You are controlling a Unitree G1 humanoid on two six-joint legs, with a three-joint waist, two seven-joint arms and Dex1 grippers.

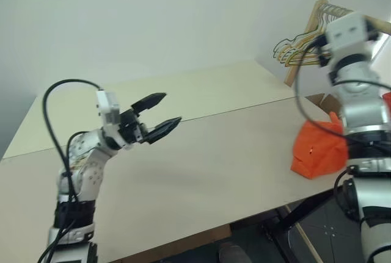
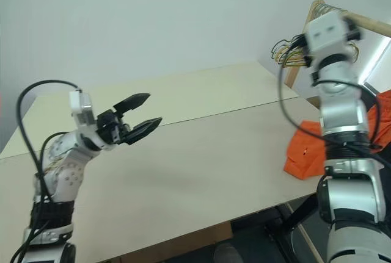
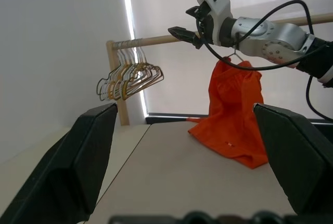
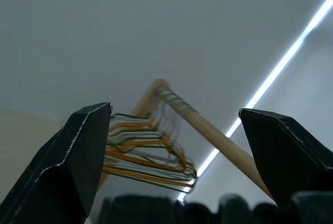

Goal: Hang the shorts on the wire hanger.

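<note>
Now, bright orange cloth shorts (image 1: 317,150) hang at right table edge, lower part crumpled on pale beige wooden tabletop (image 1: 201,171), upper part rising toward light wooden rail (image 3: 156,40); thin wire hanger hook barely visible above shorts (image 3: 235,56). Cluster of gold and dark-green wire hangers (image 4: 148,154) on rail, far right. Left gripper (image 1: 160,115) released, jaws apart, empty, above left of table. Right gripper (image 3: 179,31) spread wide, empty, raised near rail. Table centre bare, wide room between arms.

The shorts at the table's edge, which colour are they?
Bright orange; the shorts show best in the left wrist view.
</note>
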